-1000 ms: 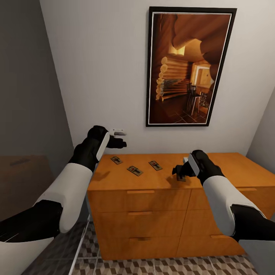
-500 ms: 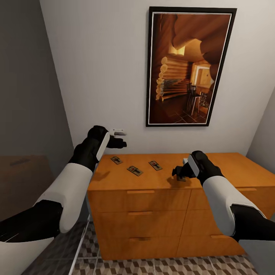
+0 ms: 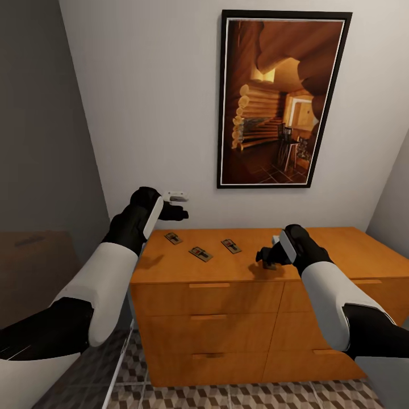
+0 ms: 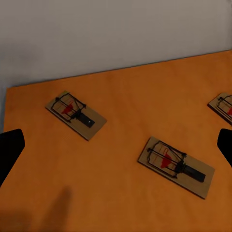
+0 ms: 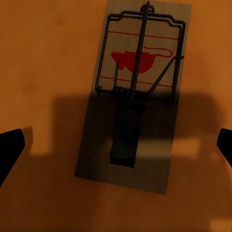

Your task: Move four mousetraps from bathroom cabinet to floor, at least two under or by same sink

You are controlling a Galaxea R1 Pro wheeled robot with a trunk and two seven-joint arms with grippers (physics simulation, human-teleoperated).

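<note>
Four mousetraps lie flat on the top of an orange-brown wooden cabinet (image 3: 227,295) that stands against the white wall, below a framed picture (image 3: 281,99) of a log cabin interior. This cabinet top is the surface that carries them. Taking the cabinet's left front corner as the landmark, the first mousetrap (image 3: 173,238) lies nearest that end, toward the wall; the second mousetrap (image 3: 200,253) sits just beyond it and closer to the front edge; the third mousetrap (image 3: 230,245) lies further along toward the cabinet's middle. The fourth mousetrap (image 5: 137,96) lies at about the middle, directly beneath the right tool (image 3: 266,255), apart from the other three.

The right tool hovers low over that trap with its dark fingertips (image 5: 9,150) spread wide on either side, released and gripping nothing; its shadow falls across the trap's wooden base. The left tool (image 3: 177,205) hangs above the cabinet's left end near the wall, likewise released, its fingertips wide apart with the first and second traps in sight below. Patterned cube tiles of the bathroom floor (image 3: 227,397) show in front of the cabinet.
</note>
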